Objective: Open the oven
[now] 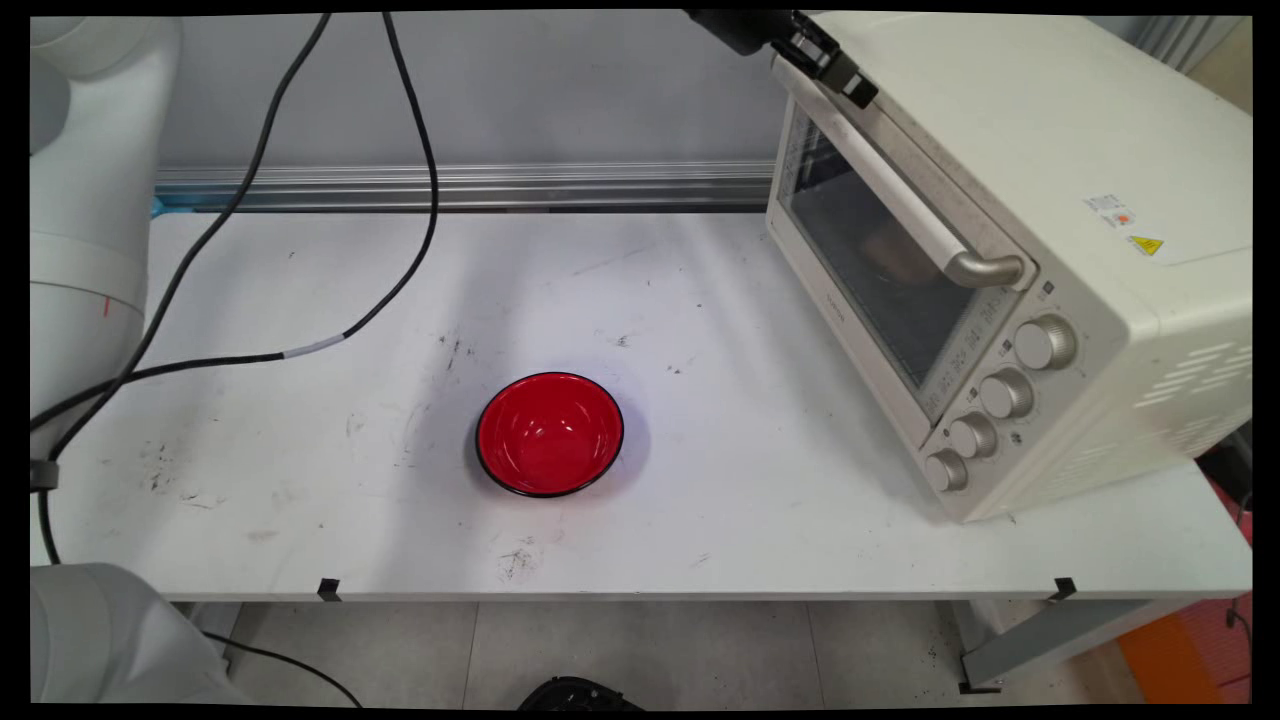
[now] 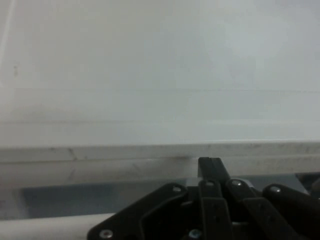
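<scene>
My gripper (image 1: 848, 82) hangs at the top edge of the main view, its tips at the upper front edge of a cream toaster oven (image 1: 1080, 200), right by the far end of the door handle (image 1: 900, 190). In the hand view the black fingers (image 2: 210, 167) are pressed together against the door's top edge, and the oven's flat top (image 2: 160, 75) fills the picture. The gripper (image 2: 210, 165) is shut with nothing seen between its fingers. The glass door (image 1: 870, 270) looks closed, with a brownish shape dimly visible behind it.
A red bowl (image 1: 549, 433) with a black rim sits empty mid-table. Black cables (image 1: 400, 260) droop over the table's left half. The oven has several knobs (image 1: 1005, 392) on its front right and stands on the table's right side.
</scene>
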